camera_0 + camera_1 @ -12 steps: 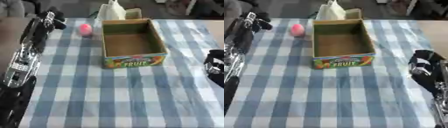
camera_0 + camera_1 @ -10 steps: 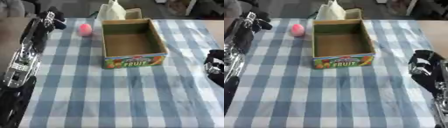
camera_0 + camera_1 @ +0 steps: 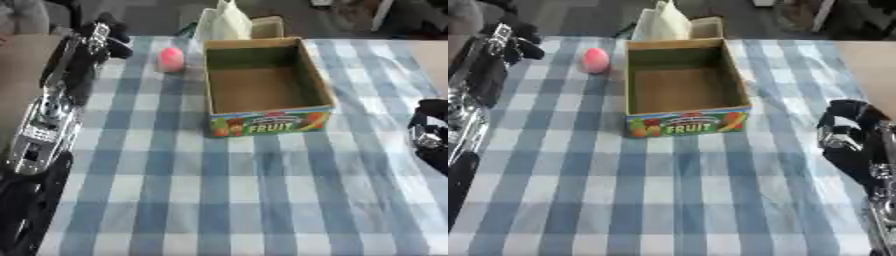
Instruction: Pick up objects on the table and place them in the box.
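The box [image 3: 267, 90] stands open near the far edge of the counter [image 3: 262, 200], its printed fruit label facing the robot, and its floor shows bare cardboard: nothing has gone in yet as far as either view shows. The one loose thing plainly on the checked cloth is a pink ball [image 3: 594, 60], just beside the box's left wall, toward the far left corner, touching neither the box nor a hand. Behind the box, at the far edge, lies a pale bag [image 3: 225, 22] with a tan shape next to it; whether these count as objects to pick up I cannot tell. So I judge the task to be at its start, with the ball to be fetched and dropped in.

The left hand [image 3: 101, 37] is raised over the far left corner at the end of its arm, near the ball but apart from it; its fingers look curled and it holds nothing that can be seen. The right hand [image 3: 846, 132] sits at the right edge, well apart from the box and ball, fingers also curled, with nothing in it.

The right eye view shows the right hand almost whole, with silver parts on its palm side, where the left eye view cuts it at the frame's edge. The left eye view shows more of the left arm along the left edge.
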